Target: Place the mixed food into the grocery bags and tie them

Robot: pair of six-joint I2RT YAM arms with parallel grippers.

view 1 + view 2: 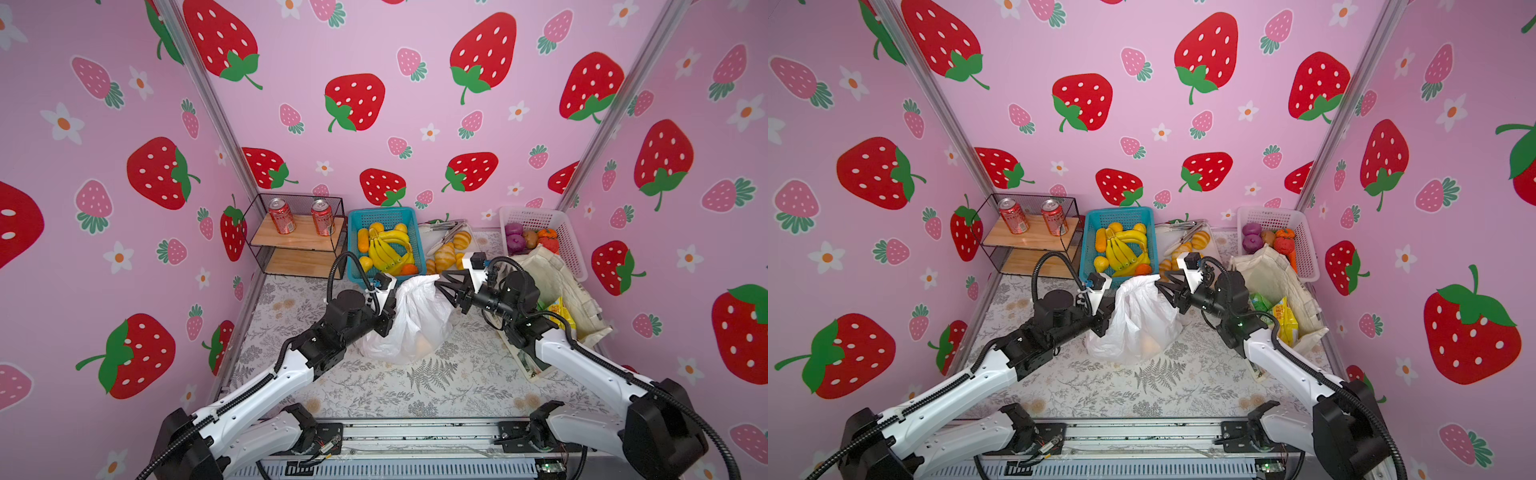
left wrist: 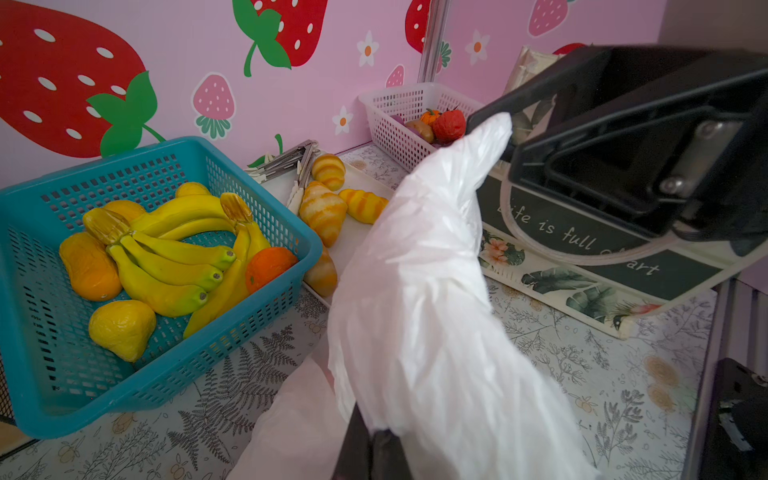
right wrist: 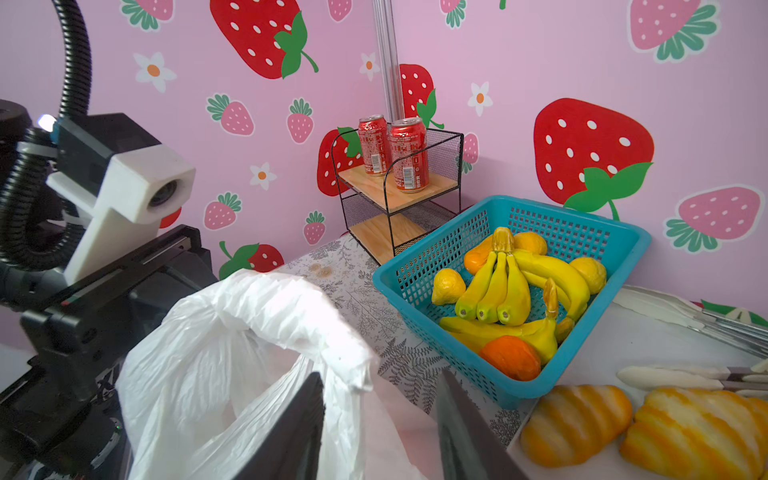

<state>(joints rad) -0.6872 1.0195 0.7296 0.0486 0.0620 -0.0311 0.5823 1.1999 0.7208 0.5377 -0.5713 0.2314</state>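
Currently, white bag (image 1: 419,320): you have it standing on the bench (image 1: 374,395) at the centre of both top views. It bulges low down, and something pale orange shows through the plastic.
Left hand (image 1: 385,323): pressed together on the bag's left side, pinching a fold of plastic. Your left wrist view shows the film running down between its fingers (image 2: 353,440).
Right hand (image 1: 445,287): spread apart at the top of the bag. The bunched handle is draped against one finger (image 3: 291,428), and nothing is pinched.
Tote (image 1: 557,282): lying on the bench at the right of both top views, beside your right arm. Its floral print and dark lettered band face the left wrist camera.
Snack packets (image 1: 1283,318): yellow and green, showing at the tote's mouth.
Rolls (image 1: 446,253): on the white tray (image 3: 602,353) at the back, between the blue basket (image 1: 382,212) and the white basket (image 1: 536,214).
Bananas (image 1: 388,251): in the blue basket, with other yellow and orange fruit.
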